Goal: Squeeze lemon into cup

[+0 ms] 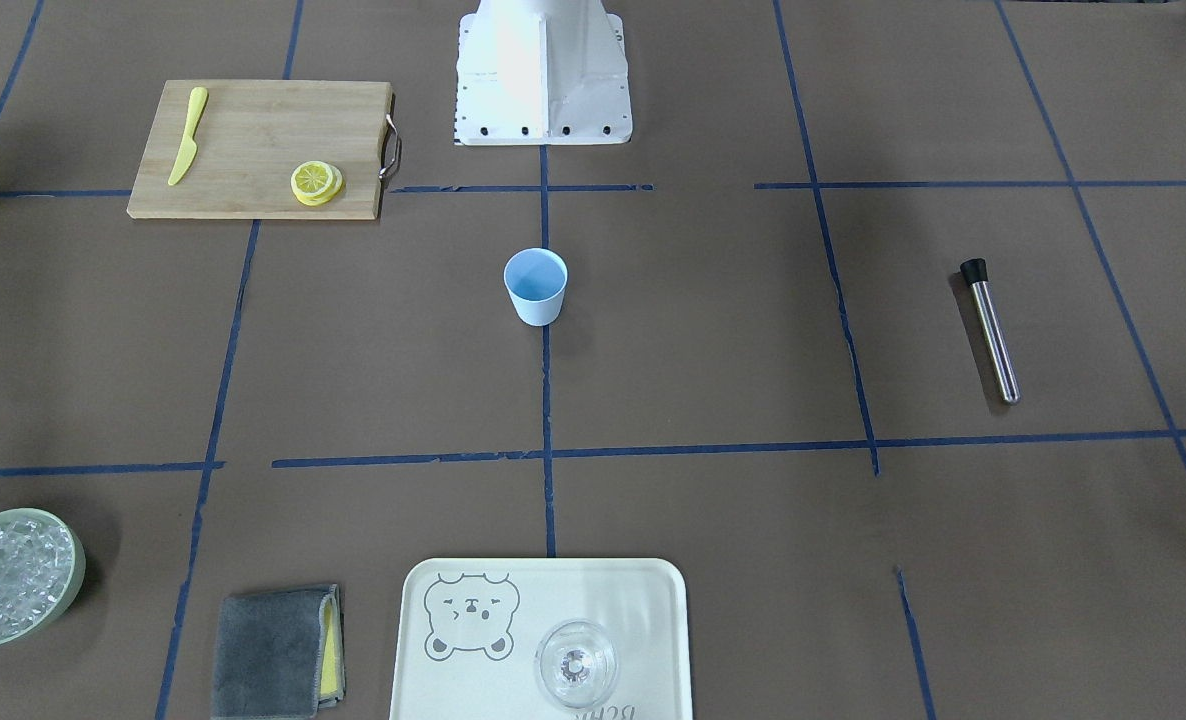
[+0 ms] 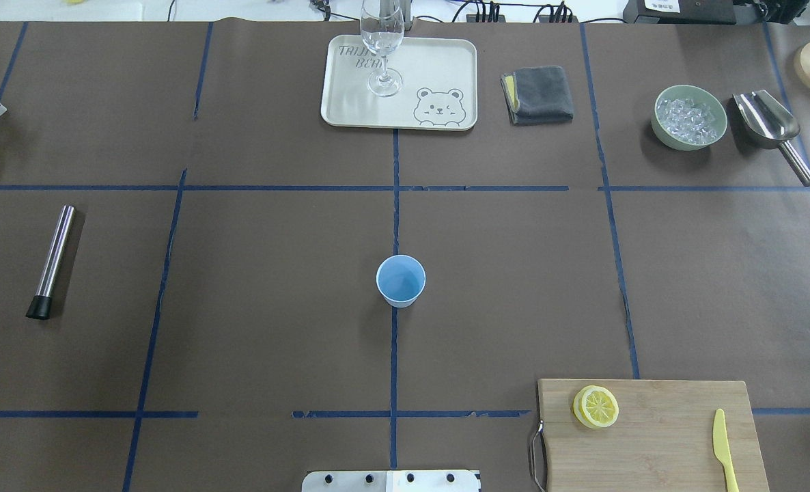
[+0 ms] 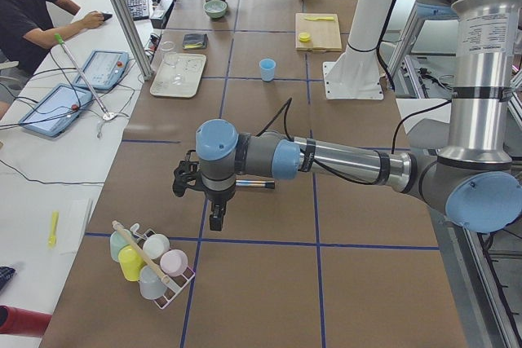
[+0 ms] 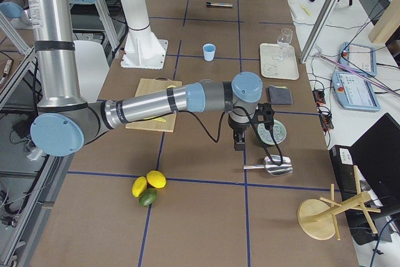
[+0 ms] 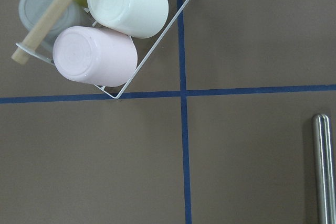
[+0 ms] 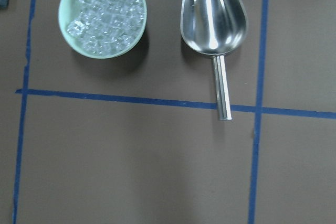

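The lemon slice (image 1: 315, 182) lies on top of a second slice on a wooden cutting board (image 1: 253, 120); it also shows in the overhead view (image 2: 596, 406). The light-blue cup (image 1: 535, 285) stands upright and empty at the table's middle (image 2: 400, 280). My left gripper (image 3: 214, 218) hangs far from both, above bare table beside a rack of cups, and shows only in the exterior left view. My right gripper (image 4: 238, 144) hangs near the ice bowl and scoop, and shows only in the exterior right view. I cannot tell whether either is open or shut.
A yellow knife (image 2: 721, 447) lies on the board. A tray (image 2: 439, 68) holds a clear glass (image 2: 382, 41). Nearby are a grey cloth (image 2: 538, 94), a bowl of ice (image 6: 102, 13), a metal scoop (image 6: 212, 14), a steel muddler (image 2: 51, 261) and a cup rack (image 5: 105, 30).
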Available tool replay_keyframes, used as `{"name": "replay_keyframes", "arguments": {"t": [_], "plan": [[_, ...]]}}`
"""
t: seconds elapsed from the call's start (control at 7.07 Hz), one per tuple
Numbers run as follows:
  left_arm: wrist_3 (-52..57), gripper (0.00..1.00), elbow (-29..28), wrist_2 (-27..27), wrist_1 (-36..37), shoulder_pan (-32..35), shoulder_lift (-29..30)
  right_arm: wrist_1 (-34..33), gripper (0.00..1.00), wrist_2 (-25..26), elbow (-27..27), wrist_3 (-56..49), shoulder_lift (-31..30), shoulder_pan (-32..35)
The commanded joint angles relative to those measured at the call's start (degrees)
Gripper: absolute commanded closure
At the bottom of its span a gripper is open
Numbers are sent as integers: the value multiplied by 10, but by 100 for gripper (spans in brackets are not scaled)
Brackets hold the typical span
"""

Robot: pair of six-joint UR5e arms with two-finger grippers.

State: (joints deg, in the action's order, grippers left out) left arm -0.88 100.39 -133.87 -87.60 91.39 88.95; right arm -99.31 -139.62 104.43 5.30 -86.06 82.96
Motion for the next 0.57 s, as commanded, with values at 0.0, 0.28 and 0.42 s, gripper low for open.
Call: {"name": "replay_keyframes", "arguments": {"t": [0.0,0.28,0.42], "plan": [[-1,0,2,0,-1,-1,1,50,0,58,51,157,-4,-91],[-2,0,4,-2,-2,-1,7,276,0,78,67,388,-64,-166],[-3,0,10,-2,-2,-1,10,346,0,113,74,444,-85,-198]]}}
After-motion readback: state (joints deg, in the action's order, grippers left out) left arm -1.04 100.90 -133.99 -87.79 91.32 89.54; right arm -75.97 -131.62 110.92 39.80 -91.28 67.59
